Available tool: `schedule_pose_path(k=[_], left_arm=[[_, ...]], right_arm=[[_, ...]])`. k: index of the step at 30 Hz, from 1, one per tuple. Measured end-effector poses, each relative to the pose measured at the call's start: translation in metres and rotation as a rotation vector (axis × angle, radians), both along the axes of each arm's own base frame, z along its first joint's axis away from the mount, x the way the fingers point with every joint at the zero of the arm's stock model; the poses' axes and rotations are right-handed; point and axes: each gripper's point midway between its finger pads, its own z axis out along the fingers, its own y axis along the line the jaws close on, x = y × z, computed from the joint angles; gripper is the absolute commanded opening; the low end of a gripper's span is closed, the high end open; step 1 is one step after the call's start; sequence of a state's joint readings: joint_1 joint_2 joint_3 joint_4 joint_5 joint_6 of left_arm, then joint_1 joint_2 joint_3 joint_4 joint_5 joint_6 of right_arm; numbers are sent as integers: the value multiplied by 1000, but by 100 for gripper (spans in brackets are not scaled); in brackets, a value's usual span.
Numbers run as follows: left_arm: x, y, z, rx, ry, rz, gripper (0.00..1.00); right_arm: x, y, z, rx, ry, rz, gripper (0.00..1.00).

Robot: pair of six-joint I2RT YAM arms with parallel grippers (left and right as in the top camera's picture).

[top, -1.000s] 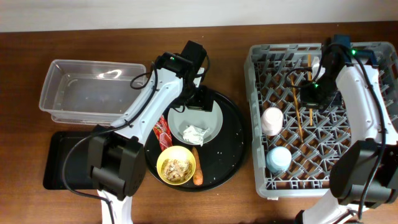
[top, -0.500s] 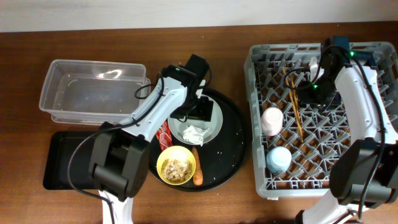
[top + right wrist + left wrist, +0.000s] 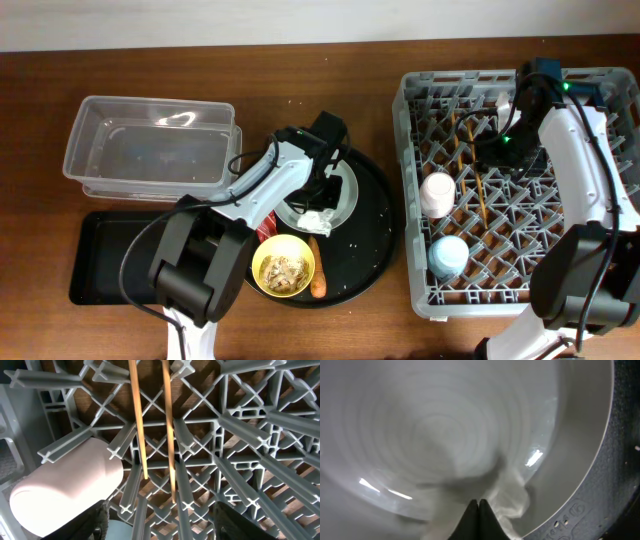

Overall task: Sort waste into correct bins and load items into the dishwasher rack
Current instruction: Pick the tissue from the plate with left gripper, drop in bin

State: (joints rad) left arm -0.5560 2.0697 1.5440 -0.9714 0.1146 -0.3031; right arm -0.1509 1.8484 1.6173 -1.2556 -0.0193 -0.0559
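Observation:
My left gripper is shut on the crumpled white tissue, low over the pale grey plate. Overhead, the tissue lies on the near side of the plate, under the left gripper. My right gripper hangs open above the dishwasher rack, holding nothing. Two wooden chopsticks lie loose among the pegs, next to the white-pink cup. Overhead, the chopsticks, white-pink cup and blue cup are in the rack.
The round black tray carries the plate, a yellow bowl of food scraps, a carrot piece and a red wrapper partly under my left arm. The clear tub and shallow black tray stand at the left.
My left gripper moved toward the tissue on the plate and shut on it. My right gripper opened, and the chopsticks now lie loose in the rack.

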Motion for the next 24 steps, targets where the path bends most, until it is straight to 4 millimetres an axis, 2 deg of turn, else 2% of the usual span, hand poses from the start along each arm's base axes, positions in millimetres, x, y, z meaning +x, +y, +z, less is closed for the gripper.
schedule_pose_path(k=[2,4,7,9,11,14,16,17,19,20,21,22,24], left_arm=[[1,1,2,2,3,3,0],[9,2,17,-4,-7,14,1],[37,10,51,-37,-66,46,0],[60,30,78,-60,-119,105,0],[81,59,98,-77,-167,180,1],[101,120,104,-71,-187,321,1],[108,150,105,-72,-187,389,1],[112,173,105,-73,-187,442,1],[114,201,105,-78,-187,508,1],[115,225,105,-84,-187,563,1],[115,240,106,-90,-185,598,0],[114,253,106,-96,-184,628,1],[113,265,106,-103,-180,657,1]], right_arm=[[0,0,0,0,0,1,68],[-1,0,0,0,3,0,67],[-2,0,0,1,7,0,68],[-2,1,0,1,7,2,67],[-2,1,0,1,7,2,67],[-2,1,0,1,7,2,67],[-2,1,0,1,7,2,67],[-2,1,0,1,7,2,67],[-1,1,0,1,6,2,67],[-1,1,0,2,5,1,67],[-1,1,0,1,4,1,67],[-1,1,0,2,3,2,67],[-1,2,0,5,3,3,67]])
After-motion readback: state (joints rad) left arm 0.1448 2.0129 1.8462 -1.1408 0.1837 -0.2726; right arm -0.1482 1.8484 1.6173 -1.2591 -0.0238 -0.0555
